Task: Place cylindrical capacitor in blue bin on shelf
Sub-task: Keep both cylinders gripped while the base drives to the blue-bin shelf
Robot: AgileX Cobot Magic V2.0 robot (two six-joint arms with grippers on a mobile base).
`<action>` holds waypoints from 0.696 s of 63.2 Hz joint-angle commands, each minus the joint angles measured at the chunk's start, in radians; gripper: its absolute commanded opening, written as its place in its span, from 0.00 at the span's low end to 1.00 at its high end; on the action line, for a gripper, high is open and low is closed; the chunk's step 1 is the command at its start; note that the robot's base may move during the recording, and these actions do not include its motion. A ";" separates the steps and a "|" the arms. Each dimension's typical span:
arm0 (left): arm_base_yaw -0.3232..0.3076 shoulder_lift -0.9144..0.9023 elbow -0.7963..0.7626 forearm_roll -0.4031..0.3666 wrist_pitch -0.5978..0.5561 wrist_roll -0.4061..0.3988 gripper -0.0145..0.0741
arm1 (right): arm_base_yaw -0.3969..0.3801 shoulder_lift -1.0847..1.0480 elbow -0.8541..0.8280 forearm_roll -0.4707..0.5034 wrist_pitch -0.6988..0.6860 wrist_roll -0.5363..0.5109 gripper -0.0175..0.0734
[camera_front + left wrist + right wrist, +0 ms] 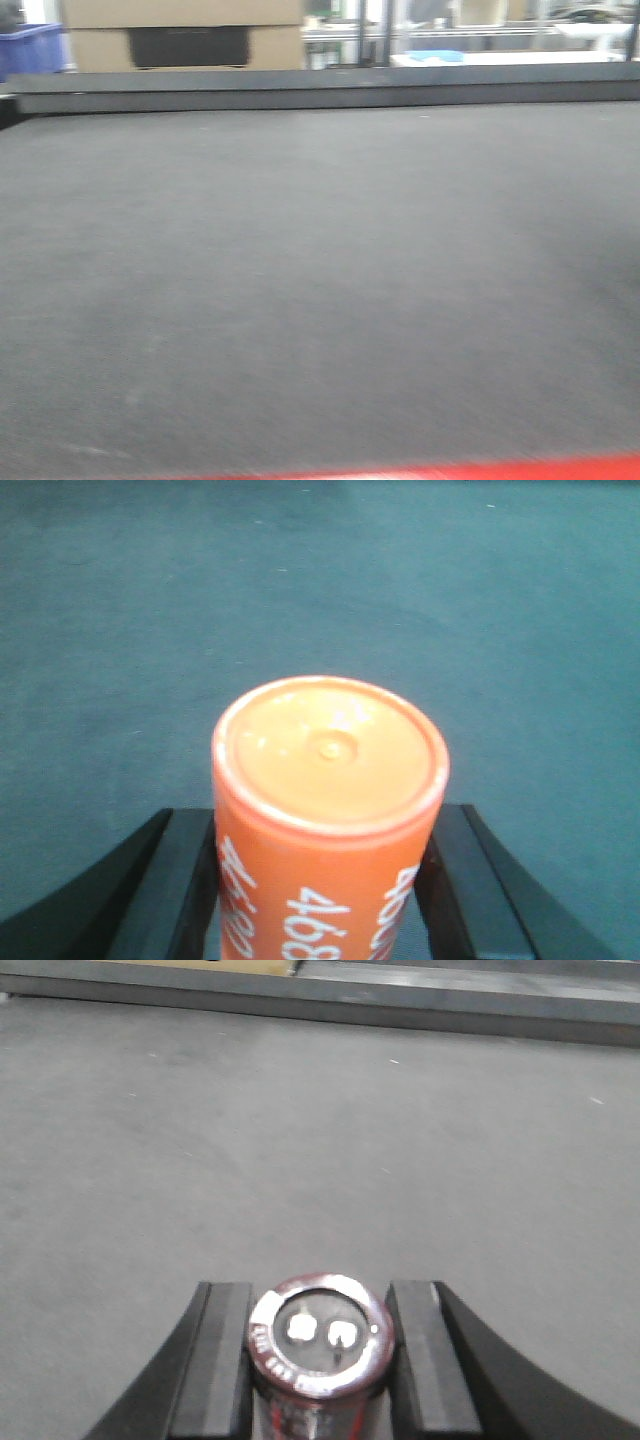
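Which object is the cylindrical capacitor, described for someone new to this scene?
Start from the grey mat in the right wrist view. At that view's bottom edge, the black fingers of the right gripper clamp the cylindrical capacitor, a small dark cylinder. Its silvery top rim and two bright spots set it apart from the orange cylinder marked 468 in the left gripper.

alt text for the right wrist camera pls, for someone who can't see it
The right gripper holds a small cylindrical capacitor between its two black fingers, seen from the top end with a silvery rim and two pale spots. Beyond it stretches a bare grey table surface, with a dark rail along the far edge.
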 commanded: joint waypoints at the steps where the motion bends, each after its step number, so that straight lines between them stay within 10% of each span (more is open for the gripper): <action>1: -0.005 -0.007 -0.010 -0.003 -0.012 0.001 0.04 | -0.001 -0.005 -0.007 -0.012 -0.031 0.000 0.02; 44: -0.005 -0.007 -0.010 -0.003 -0.012 0.001 0.04 | -0.001 -0.005 -0.007 -0.012 -0.031 0.000 0.02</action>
